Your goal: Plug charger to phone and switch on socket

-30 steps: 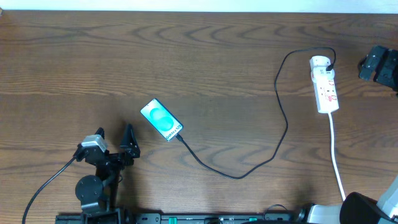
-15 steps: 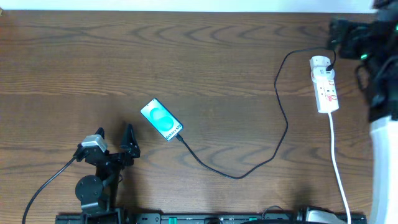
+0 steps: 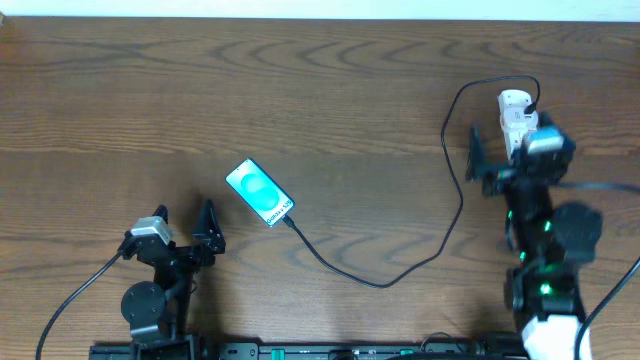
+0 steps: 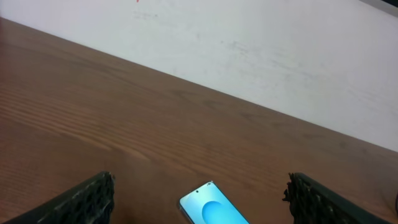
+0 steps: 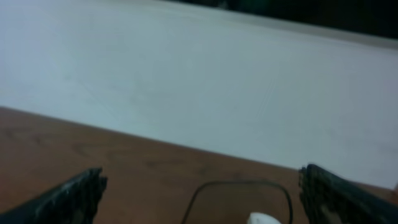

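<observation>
right gripper: jaws wide apart, nothing between them. it hangs over the socket, fingers pointing at the far edge of the table. the arm covers most of the strip; only its rounded white end shows. red switches hidden in the overhead, not in the wrist view either.

left gripper: jaws apart too, empty, parked near the phone but not touching it.

the phone lies flat and diagonal, mid-table. the charger meets its lower end with the plug tip touching; can't tell whether it's fully seated. the cable then runs in a loose s-curve to the head of the socket.

my read: the plug-in looks done or nearly so, and the step in hand is drawing the right arm back to rest. next move calls for pulling back from the strip to the near table edge, jaws open. the strip is light plastic and may slide on the smooth wood grain.

materials: matte black ribbed fingers, glossy turquoise glass screen, thin limp black cable, hard white plastic.
</observation>
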Robot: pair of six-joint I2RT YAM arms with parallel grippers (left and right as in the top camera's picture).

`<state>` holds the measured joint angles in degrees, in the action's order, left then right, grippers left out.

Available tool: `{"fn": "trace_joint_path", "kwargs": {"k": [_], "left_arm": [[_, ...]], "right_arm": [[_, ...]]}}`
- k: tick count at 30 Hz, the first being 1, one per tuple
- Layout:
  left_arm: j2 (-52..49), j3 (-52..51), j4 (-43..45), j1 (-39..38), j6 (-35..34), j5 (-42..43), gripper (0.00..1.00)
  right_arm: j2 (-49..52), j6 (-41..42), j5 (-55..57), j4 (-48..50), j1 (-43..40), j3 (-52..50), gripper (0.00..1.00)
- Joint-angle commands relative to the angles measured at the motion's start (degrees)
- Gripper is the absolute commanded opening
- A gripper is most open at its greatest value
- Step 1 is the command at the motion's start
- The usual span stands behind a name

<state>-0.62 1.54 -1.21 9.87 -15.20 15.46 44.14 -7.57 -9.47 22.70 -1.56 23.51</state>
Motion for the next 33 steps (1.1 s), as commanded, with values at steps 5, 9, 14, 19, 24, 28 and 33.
{"fn": "trace_joint_path", "kwargs": {"k": [5,9,14,19,24,28,33], "left_arm": [[0.39,-1.27,-1.49,0.07,-0.09,0.09,0.89],[0.39,-1.27,-1.49,0.09,-0.09,0.09,0.89],[0.39,-1.27,-1.51,0.07,-0.09,0.09,0.89],[0.39,-1.27,-1.49,0.09,-0.09,0.09,0.89],[0.39,-1.27,-1.51,0.09,-0.09,0.09,0.89],[0.39,-1.27,-1.49,0.09,-0.09,0.09,0.89],[0.39,-1.27,-1.49,0.09,-0.09,0.09,0.89]], "right_arm": [[-16.81,1.05,0.79,4.33,0.55,-18.1,0.99],[-24.41,10.71,9.35,-0.42,0.55,-23.19,0.99],[-30.32,12.68,11.32,-11.26,0.61,-23.23,0.99],[-35.34,11.54,11.26,-20.39,1.31,-23.23,0.99],[-38.58,8.81,10.71,-27.02,2.05,-23.23,0.99],[-38.64,8.81,10.58,-27.04,2.05,-23.23,0.99],[-38.64,9.07,10.4,-27.04,2.1,-23.23,0.99]]}}
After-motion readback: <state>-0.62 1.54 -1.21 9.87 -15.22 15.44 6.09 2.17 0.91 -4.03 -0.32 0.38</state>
